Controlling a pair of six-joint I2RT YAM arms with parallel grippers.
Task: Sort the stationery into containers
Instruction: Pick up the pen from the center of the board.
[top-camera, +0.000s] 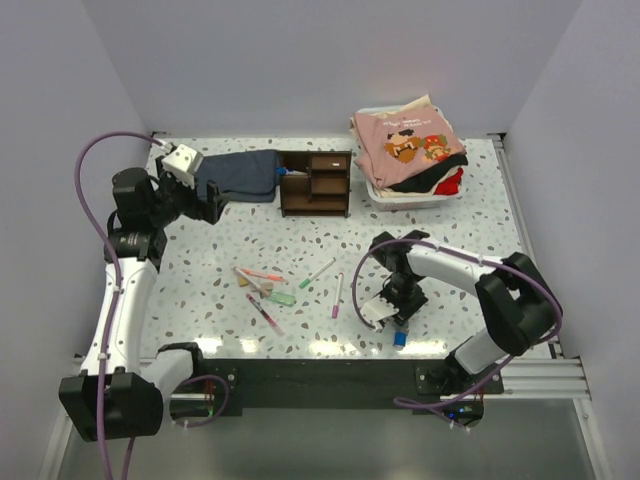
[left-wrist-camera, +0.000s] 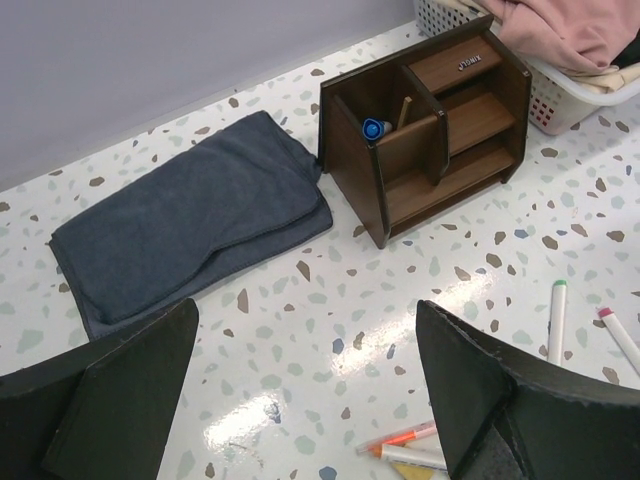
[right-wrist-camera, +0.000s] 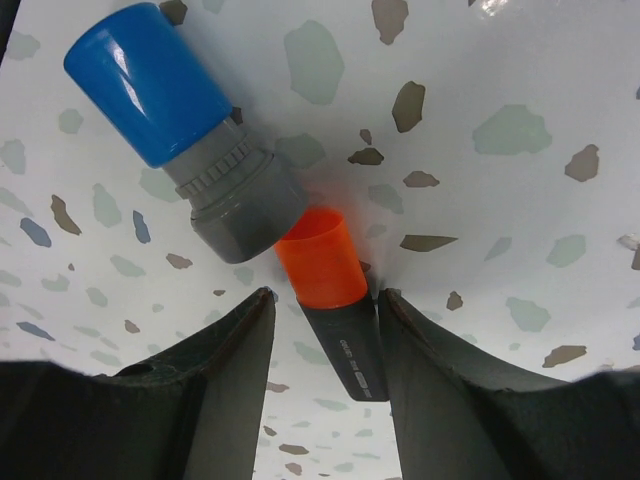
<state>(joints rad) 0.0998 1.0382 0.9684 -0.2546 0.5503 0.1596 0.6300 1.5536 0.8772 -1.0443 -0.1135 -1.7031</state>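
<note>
Flanking the thick black-orange marker (right-wrist-camera: 322, 262) lying on the surface (right-wrist-camera: 500, 200), the right end effector (right-wrist-camera: 326, 296) sets its fingers (right-wrist-camera: 200, 400) close either side, whether clamped I cannot tell, the orange cap touching the blue-capped bottle (right-wrist-camera: 190, 130); the left end effector (left-wrist-camera: 307, 312) hangs spread wide.
</note>
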